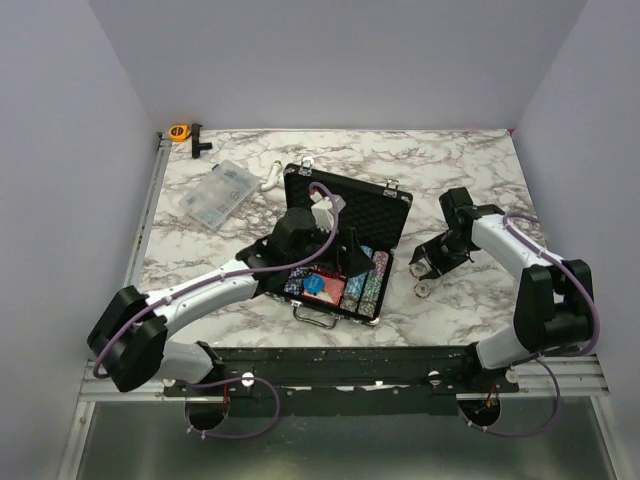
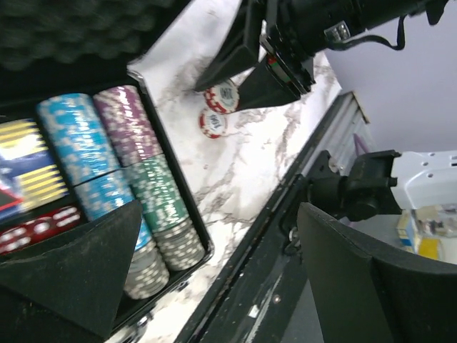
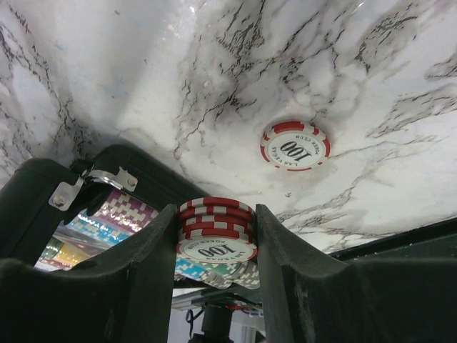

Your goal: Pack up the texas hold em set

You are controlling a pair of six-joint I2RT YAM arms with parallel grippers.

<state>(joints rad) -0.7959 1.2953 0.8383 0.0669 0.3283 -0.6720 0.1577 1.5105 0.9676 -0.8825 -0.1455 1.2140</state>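
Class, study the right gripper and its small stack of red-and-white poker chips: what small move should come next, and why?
Probably lift the stack of red-and-white poker chips and carry it to the open black foam-lined briefcase: the right gripper is shut on it beside the case. One loose red-and-white chip lies on the marble table, for afterwards.

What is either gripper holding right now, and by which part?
The right gripper pinches a short stack of red-and-white chips by its rims; left gripper open, empty.
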